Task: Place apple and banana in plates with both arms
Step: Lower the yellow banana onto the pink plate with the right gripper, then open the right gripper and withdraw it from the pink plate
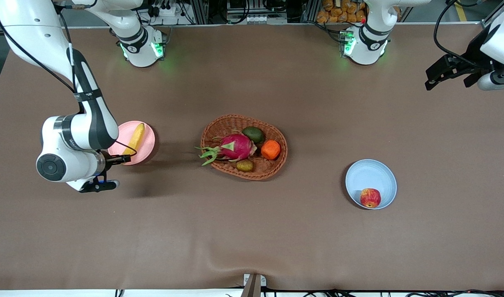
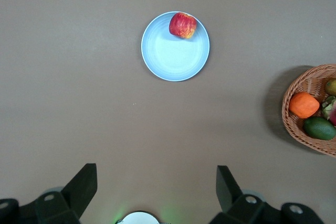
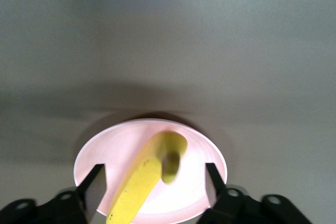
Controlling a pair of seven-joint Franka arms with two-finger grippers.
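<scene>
The yellow banana (image 1: 136, 138) lies on the pale pink plate (image 1: 146, 144) at the right arm's end of the table. My right gripper (image 1: 113, 172) is open and low at the plate's rim nearer the front camera. In the right wrist view the banana (image 3: 142, 182) runs between my open right gripper's (image 3: 155, 187) fingers, over the pink plate (image 3: 105, 150). The red apple (image 1: 370, 198) sits in the pale blue plate (image 1: 369, 177). My left gripper (image 1: 435, 76) is open and empty, raised high at the left arm's end. Its view (image 2: 156, 190) shows apple (image 2: 182, 25) and blue plate (image 2: 173, 56).
An oval wicker basket (image 1: 219, 123) stands mid-table between the plates, holding a pink dragon fruit (image 1: 235, 147), a green avocado (image 1: 253, 134), an orange (image 1: 270, 149) and a kiwi (image 1: 244, 166). The basket's edge (image 2: 287, 124) shows in the left wrist view.
</scene>
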